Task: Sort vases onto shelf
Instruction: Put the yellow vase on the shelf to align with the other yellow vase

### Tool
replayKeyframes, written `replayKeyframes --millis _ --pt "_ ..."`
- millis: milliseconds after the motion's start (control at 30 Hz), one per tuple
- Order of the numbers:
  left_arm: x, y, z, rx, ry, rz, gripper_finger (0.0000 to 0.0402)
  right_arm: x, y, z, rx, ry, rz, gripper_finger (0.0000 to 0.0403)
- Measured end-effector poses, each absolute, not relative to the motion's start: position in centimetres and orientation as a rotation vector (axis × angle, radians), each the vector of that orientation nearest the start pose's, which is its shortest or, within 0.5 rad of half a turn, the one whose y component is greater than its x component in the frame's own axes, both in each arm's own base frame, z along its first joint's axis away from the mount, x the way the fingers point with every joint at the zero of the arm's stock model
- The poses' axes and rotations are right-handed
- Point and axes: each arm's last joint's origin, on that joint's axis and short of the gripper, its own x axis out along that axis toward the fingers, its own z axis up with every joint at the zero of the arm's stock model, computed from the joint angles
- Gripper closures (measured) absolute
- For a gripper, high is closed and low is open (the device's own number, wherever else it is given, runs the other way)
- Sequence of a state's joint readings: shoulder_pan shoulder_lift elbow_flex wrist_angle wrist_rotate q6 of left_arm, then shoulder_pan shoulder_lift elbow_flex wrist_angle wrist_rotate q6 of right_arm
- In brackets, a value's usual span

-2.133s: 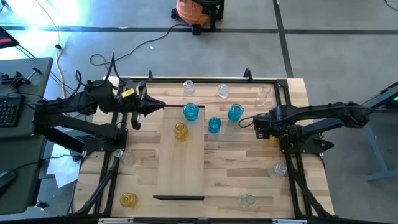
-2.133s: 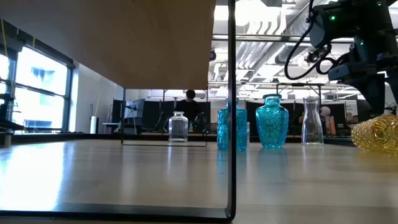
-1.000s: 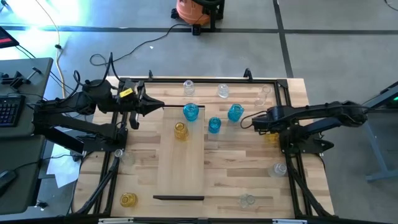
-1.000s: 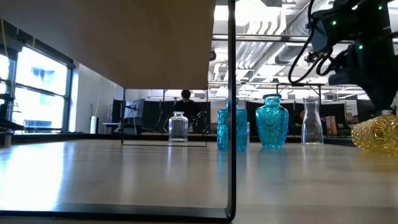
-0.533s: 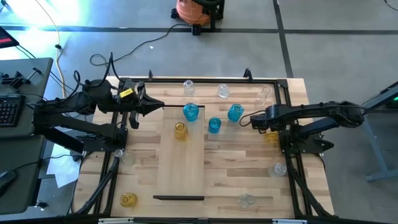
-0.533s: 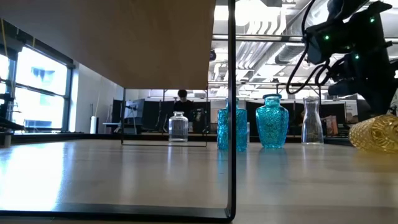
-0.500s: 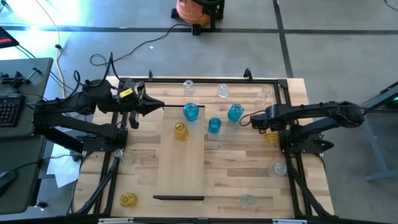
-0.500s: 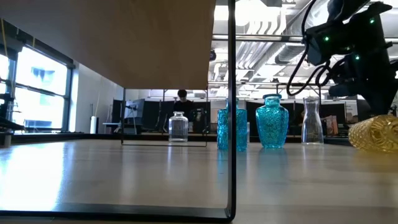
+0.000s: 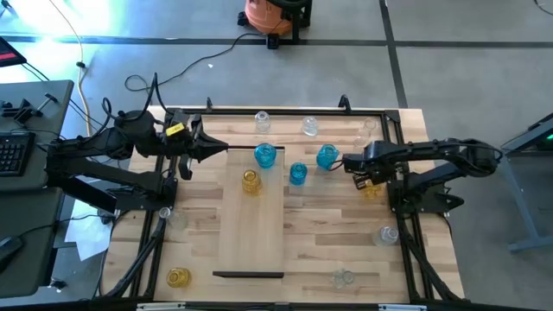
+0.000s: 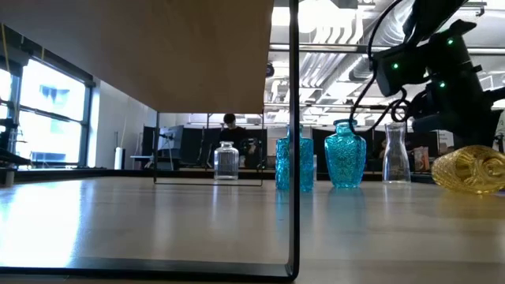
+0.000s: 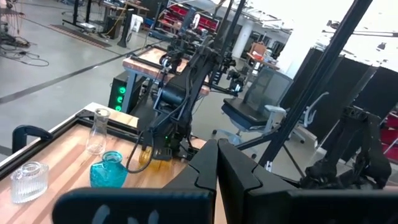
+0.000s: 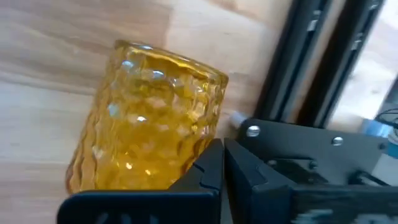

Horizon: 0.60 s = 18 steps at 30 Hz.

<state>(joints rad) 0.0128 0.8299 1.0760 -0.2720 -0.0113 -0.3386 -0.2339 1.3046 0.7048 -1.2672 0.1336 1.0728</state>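
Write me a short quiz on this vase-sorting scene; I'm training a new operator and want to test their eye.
1. True or false: the right pincer is open.
2. What colour is the vase beside it? A blue, B yellow, C clear.
3. How many vases stand on the shelf?

Key: 1 false, it is shut. 2 B. 3 two: a yellow one and a blue one.

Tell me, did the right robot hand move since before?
Yes. The right gripper has closed and dropped a little, and now lies beside the tipped yellow vase at the table's right rail.
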Motion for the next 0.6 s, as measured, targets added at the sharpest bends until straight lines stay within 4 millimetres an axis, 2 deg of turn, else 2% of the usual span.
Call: replayKeyframes --millis 233,600 --pt "16.1 0.2 41.4 -0.338 0.022 0.028 0.0401 16.9 -3.4 16.5 0.856 1.545 -1.147 0.0403" --pt "16.1 0.2 41.4 -0.338 0.022 0.028 0.0401 17.7 -0.2 15.8 0.844 1.567 -1.126 0.0403"
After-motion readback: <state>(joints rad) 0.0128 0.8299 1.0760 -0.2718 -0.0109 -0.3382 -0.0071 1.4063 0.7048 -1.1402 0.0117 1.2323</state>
